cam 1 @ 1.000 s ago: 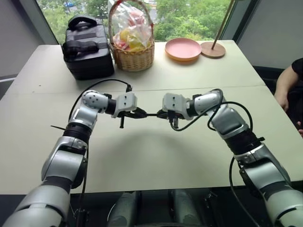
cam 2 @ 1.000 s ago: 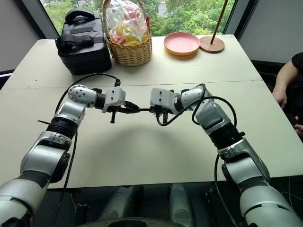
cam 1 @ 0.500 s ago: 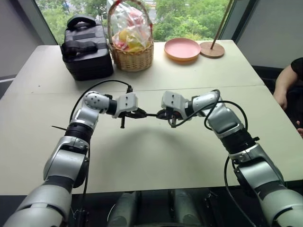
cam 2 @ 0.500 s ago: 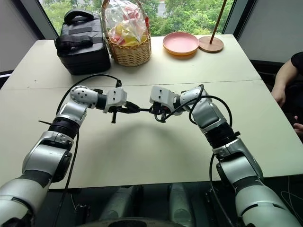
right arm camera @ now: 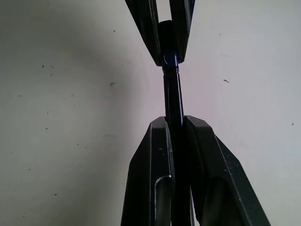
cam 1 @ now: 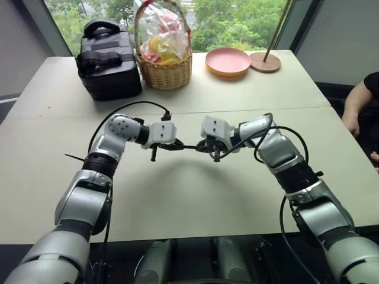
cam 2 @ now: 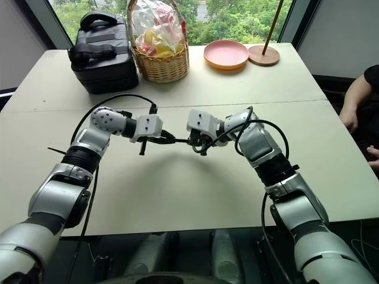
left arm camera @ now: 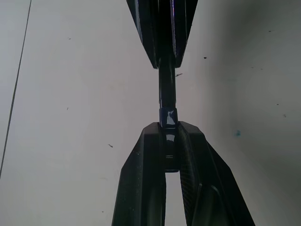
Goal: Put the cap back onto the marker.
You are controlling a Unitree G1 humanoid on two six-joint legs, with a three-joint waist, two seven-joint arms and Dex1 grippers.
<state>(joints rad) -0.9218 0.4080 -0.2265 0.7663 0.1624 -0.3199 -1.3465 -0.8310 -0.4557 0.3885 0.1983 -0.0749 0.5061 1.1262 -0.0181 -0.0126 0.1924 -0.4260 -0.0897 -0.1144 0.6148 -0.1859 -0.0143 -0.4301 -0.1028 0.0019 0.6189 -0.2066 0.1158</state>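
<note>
Change since a second ago: both wrists have rolled slightly; hands otherwise in the same place above the pale beige table (cam 1: 195,195).

Left claw (left arm camera: 168,136): clamped tight on the tiny black cylindrical cap (left arm camera: 169,117).

Right claw (right arm camera: 175,127): clamped tight on the thin dark pen-like marker (right arm camera: 172,94), held level, its tip meeting the cap at mid-table.

Far edge: black case (cam 1: 108,57), wicker basket of wrapped goods (cam 1: 164,50), pink plate (cam 1: 228,61), round wooden lamp base (cam 1: 265,61).

Right edge: a person's arm (cam 1: 357,109).

Open table lies beneath and in front of both claws.
</note>
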